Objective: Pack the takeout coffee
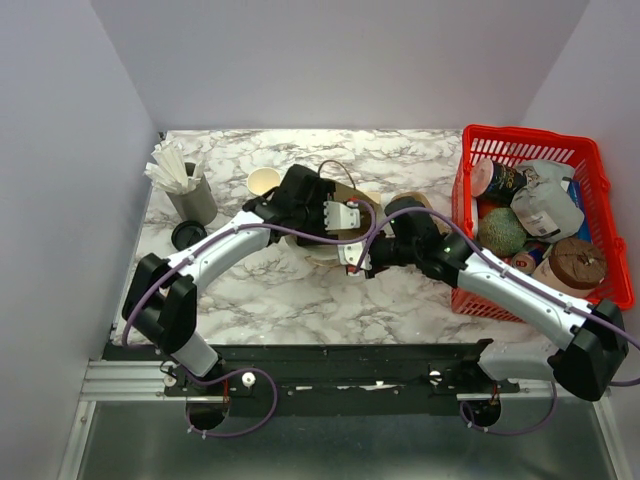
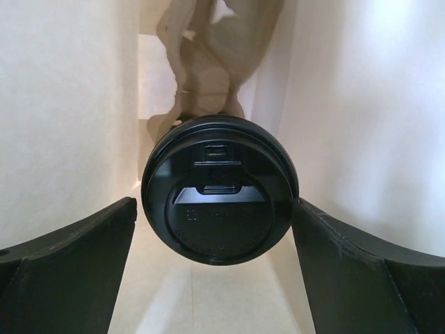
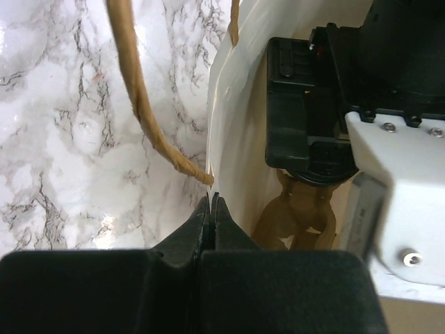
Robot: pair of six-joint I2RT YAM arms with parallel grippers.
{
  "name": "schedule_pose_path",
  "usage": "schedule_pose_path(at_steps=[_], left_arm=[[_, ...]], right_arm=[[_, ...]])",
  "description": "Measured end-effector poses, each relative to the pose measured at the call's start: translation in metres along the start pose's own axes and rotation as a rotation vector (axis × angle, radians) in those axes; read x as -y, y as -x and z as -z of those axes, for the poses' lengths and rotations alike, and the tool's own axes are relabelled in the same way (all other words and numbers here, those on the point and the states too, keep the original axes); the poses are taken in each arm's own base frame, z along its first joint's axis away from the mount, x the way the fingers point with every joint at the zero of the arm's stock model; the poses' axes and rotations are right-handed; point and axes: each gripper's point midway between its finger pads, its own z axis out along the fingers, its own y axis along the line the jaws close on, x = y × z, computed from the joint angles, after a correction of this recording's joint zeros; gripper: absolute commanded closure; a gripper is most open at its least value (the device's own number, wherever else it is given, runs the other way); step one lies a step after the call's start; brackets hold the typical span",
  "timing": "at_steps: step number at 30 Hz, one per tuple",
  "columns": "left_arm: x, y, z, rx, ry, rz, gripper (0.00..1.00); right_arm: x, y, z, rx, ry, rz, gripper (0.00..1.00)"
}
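The left gripper [image 2: 214, 203] is down inside the paper bag [image 2: 348, 104], its fingers spread wide and gripping nothing. The coffee [image 2: 219, 188] stands upright between them in a brown cup carrier, lid on. The step in hand looks like pulling out. Lift straight up with the fingers wide and centred, so neither tip catches the lid's edge or drags a wall and tips the cup. To its right, the right gripper [image 3: 211, 209] is clamped on the bag's rim beside a twisted handle [image 3: 139, 90]. It should hold firm until the left arm is out.

At the far left a grey pot [image 1: 195, 202] holds white sticks, with a loose lid [image 1: 188, 235] in front and an open cup [image 1: 263, 181] nearby. The bag holds only the coffee and its carrier, as far as shows. The red basket [image 1: 530, 134] on the right is full of tins, a green fruit and a brown-topped tub
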Motion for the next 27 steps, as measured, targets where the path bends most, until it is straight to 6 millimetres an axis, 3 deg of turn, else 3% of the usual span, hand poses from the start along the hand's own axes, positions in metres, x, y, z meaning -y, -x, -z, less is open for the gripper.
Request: schedule_pose_path(at_steps=[14, 27], left_arm=[[0.011, 0.012, 0.025, 0.091, -0.094, 0.112, 0.01], [0.015, 0.019, 0.03, 0.16, -0.134, 0.116, 0.01]], right_arm=[[0.013, 0.014, 0.006, 0.028, -0.036, -0.057, 1.0], [0.013, 0.014, 0.006, 0.027, -0.036, -0.066, 1.0]])
